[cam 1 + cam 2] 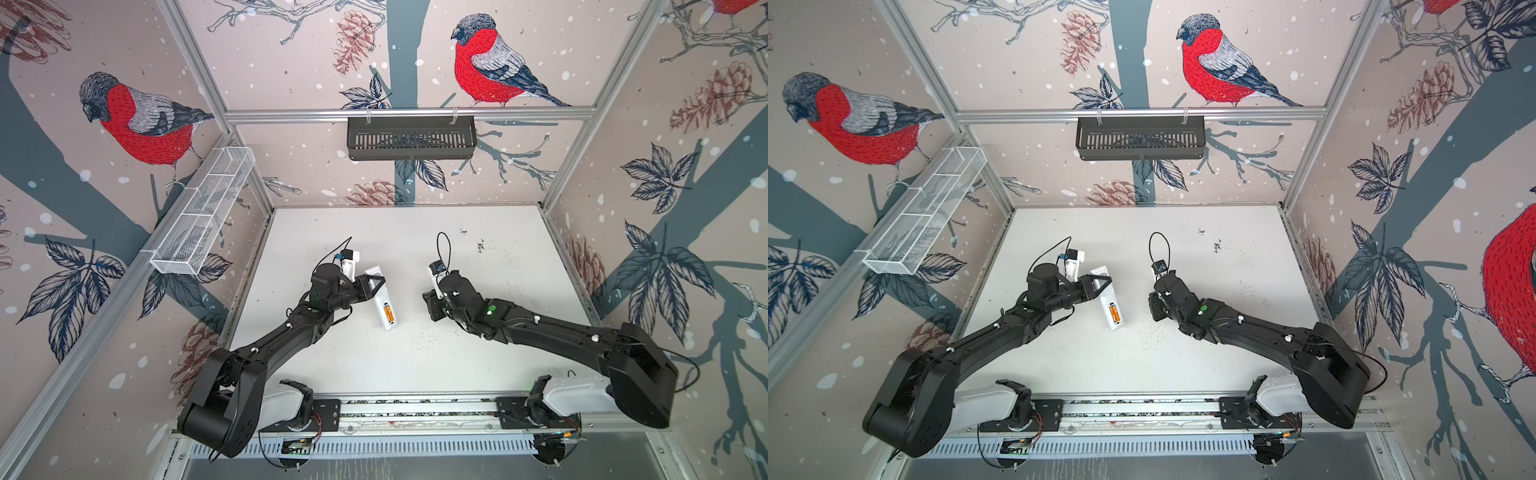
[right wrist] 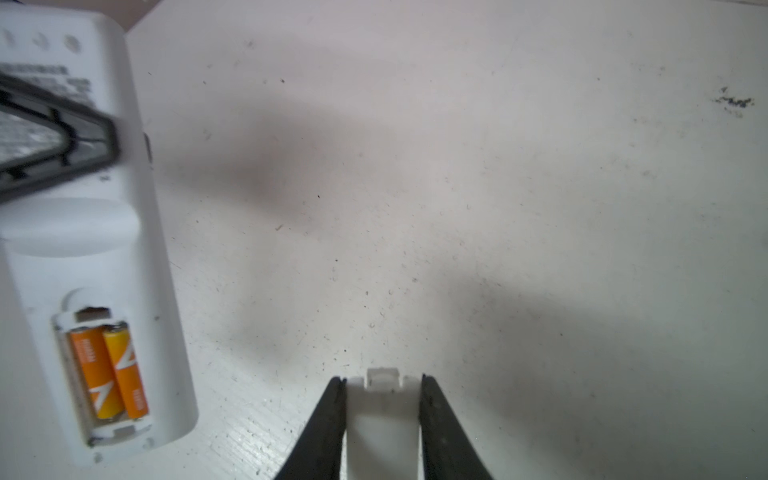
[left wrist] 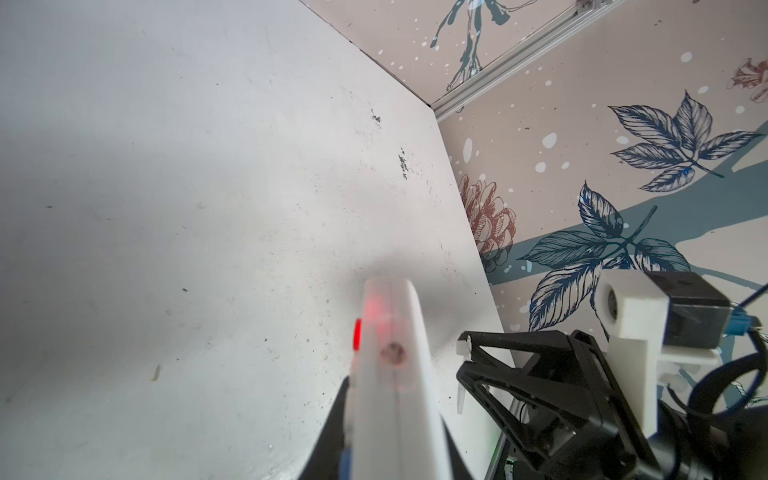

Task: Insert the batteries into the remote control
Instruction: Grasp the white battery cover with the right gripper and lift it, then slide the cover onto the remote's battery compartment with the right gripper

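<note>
**Remote control** (image 1: 379,309), plain back upward, just on the 9 o'clock side of the centre of the white table (image 1: 478,270). In both top views its long axis runs from about 11 o'clock to 5 o'clock. The end with the open battery bay (image 2: 104,365) points to 5 o'clock, toward the near table edge. The batteries (image 1: 388,312) lie side by side in the bay, parallel to that axis. In the right wrist view the batteries (image 2: 110,370) show their paler ends facing opposite ways.

**Left gripper** (image 1: 374,284) reaches in from 9 o'clock and pinches the remote control through its thickness in the far half. In the left wrist view the remote control (image 3: 386,374) appears edge-on, squeezed between the two black jaws.

**Right gripper** (image 1: 1154,305) stands apart at 3 o'clock of the remote control. Its jaws are clamped on the long edges of a small white cover piece (image 2: 382,415).

**Hidden or unclear:**
- The button face is turned away, with only one red button (image 3: 356,340) showing at an edge.
- The left gripper covers a stretch of the far half.
- In the top views the right gripper's tips lie beneath the right arm (image 1: 540,332).
- The cover piece is cut off by the frame edge.
- Printing on the back is blurred.
- Whether the remote control rests on the table or is lifted cannot be told.
</note>
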Robot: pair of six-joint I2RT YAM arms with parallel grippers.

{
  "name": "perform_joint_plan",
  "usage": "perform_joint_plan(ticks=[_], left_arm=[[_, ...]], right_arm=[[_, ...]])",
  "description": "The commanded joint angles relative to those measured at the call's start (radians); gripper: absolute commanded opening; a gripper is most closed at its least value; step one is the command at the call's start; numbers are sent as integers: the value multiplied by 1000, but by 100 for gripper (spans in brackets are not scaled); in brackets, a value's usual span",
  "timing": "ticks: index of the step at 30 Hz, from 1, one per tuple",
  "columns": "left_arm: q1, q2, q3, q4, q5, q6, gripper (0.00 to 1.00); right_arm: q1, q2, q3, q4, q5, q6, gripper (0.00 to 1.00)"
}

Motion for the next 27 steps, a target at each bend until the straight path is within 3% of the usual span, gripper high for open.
perform_joint_plan(ticks=[1, 9, 18, 27], left_arm=[[-20, -14, -30, 141, -64, -59, 0], [-50, -74, -130, 278, -163, -160, 0], [-52, -84, -148, 322, -144, -213, 0], [-52, -106, -171, 359, -141, -261, 0]], right_arm=[[21, -49, -40, 160, -44, -4, 32], [93, -54, -71, 289, -31, 5, 32], [160, -10, -95, 478, -33, -26, 32], [186, 69, -70, 558, -34, -50, 32]])
